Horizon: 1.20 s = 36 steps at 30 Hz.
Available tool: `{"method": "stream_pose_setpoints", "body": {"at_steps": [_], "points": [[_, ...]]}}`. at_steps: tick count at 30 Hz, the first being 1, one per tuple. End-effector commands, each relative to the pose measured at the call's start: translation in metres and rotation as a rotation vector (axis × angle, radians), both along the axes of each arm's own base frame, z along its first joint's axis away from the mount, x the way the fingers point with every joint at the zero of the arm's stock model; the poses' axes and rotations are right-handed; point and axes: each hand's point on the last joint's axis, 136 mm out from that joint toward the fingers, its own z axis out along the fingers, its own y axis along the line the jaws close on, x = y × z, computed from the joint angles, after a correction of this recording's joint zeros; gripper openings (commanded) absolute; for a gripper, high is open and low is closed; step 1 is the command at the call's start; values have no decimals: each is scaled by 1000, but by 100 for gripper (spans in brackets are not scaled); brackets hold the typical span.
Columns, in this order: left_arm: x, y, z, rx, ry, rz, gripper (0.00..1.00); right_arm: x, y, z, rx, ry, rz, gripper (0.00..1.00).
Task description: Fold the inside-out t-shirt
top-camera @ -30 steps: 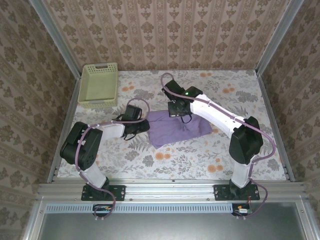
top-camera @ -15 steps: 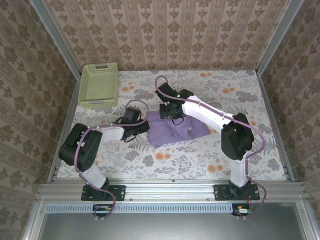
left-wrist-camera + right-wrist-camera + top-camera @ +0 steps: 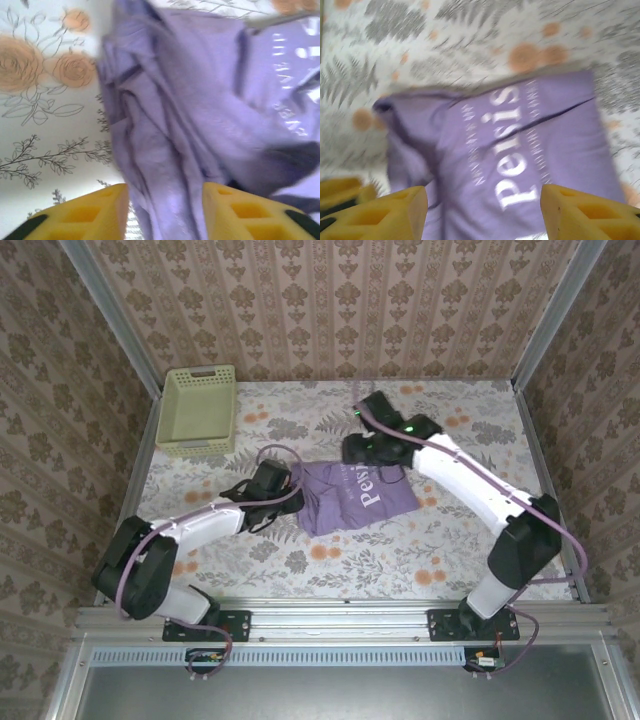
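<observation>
- Purple t-shirt [image 3: 358, 498] lies folded at the centre of the flowered table [image 3: 450, 540], white lettering facing up.
- Left gripper [image 3: 293, 496] sits at the t-shirt's left edge. Its fingers [image 3: 90, 212] stand partly apart with a fold of cloth between them; whether they pinch it cannot be told.
- Right gripper [image 3: 352, 453] hovers by the t-shirt's far edge, jaws wide, holding nothing.

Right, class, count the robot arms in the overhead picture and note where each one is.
2. The left black-and-white robot arm reaches from the near-left corner to the lavender cotton t-shirt's left edge. The right arm arcs from near-right to its far edge.
</observation>
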Motion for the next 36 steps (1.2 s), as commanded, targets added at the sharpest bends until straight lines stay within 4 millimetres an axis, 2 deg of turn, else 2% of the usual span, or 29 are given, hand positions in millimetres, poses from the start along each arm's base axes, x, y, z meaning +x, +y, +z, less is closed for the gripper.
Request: {"method": "stream_pose_setpoints", "body": {"at_steps": [1,3,7,9,11,14,18,22,25,29,31,36], "points": [[0,-13,40,63,-79,-23,50,-1,-31,-42,-33,65,-37,63],[1,-32,43,32,-66,-59,52,3,-33,-54,10,71,-47,63],[5,-68,29,-21,-15,-120,52,16,-30,-77,52,107,-58,62],[5,-79,17,-21,26,-129,50,22,-29,-91,41,133,-64,62],[5,-80,1,-3,67,-115,46,25,-31,-106,19,162,-80,62],[-1,-71,-20,39,109,-91,43,26,-43,-128,-25,206,-129,61],[-12,-54,-38,66,133,-79,25,24,-56,-150,-51,246,-163,62],[-18,-18,-53,115,146,-7,6,16,-69,-166,-86,277,-202,61],[-20,7,-62,140,163,41,0,8,-75,-174,-101,294,-226,61],[-22,23,-58,168,145,64,1,-1,-75,-177,-94,309,-224,61],[-21,27,-49,179,119,68,7,-1,-75,-168,-94,292,-220,61],[-9,35,-11,212,37,80,25,9,-65,-114,-128,152,-147,63]]}}
